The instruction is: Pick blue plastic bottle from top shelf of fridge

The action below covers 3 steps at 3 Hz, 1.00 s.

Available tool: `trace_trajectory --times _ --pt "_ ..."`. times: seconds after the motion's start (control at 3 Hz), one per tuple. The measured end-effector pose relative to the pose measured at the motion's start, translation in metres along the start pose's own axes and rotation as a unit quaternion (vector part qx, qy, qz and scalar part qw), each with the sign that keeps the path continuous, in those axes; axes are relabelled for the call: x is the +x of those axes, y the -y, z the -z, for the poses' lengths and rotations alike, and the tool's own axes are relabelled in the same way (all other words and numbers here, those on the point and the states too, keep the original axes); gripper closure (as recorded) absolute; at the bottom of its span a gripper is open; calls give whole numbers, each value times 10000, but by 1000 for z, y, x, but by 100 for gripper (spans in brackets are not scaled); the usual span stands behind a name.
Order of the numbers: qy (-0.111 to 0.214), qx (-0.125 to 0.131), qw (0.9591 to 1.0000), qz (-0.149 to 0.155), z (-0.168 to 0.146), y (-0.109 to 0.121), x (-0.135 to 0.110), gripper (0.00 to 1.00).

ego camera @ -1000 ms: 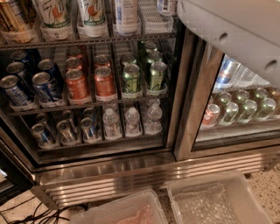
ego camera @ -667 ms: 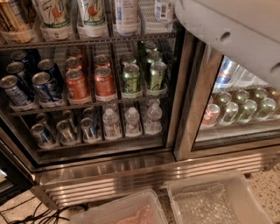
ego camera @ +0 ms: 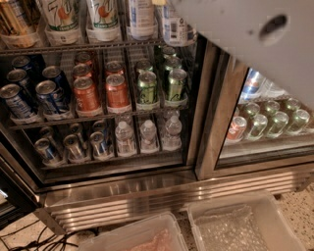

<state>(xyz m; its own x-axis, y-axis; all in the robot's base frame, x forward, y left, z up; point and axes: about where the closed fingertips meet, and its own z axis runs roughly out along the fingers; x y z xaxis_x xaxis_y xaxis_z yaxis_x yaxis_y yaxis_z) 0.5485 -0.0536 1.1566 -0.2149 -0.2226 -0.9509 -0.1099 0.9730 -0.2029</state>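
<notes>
The task is looking well under way. One blue plastic bottle (ego camera: 141,18) is standing upright on the top shelf (ego camera: 59,48) of the fridge (ego camera: 147,193), at the upper edge of the view with its cap cut off, and nothing is touching it. It is sitting just right of two white bottles with green-orange print (ego camera: 103,13), and a second labelled clear bottle (ego camera: 174,28) is standing at its other side, partly under the robot's white arm (ego camera: 255,44). The second of these two clear bottles is the one the arm is holding.

The arm is filling the upper right corner, crossing in front of the fridge's centre post and the right-hand door. The end effector is clenched. Judging by the second bottle shifting along with the arm, a grasp is already happening.

Below, rows of blue, orange and green cans (ego camera: 117,90) are lining the middle rack, and small water bottles (ego camera: 148,135) are standing on the lowest one, all well apart from the target.

What is left, by my reading: drawing the gripped bottle out of the fridge
</notes>
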Motion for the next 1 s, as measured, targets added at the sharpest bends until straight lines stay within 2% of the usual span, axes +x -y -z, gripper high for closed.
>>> trace_trajectory --times 0.33,0.67,1.0 --pt "0 0 10000 0 0 0 0 100" --pt "-199 -176 9987 -425 1 -2 18 100" --pt "-701 -464 9865 -1406 -7 -7 77 100"
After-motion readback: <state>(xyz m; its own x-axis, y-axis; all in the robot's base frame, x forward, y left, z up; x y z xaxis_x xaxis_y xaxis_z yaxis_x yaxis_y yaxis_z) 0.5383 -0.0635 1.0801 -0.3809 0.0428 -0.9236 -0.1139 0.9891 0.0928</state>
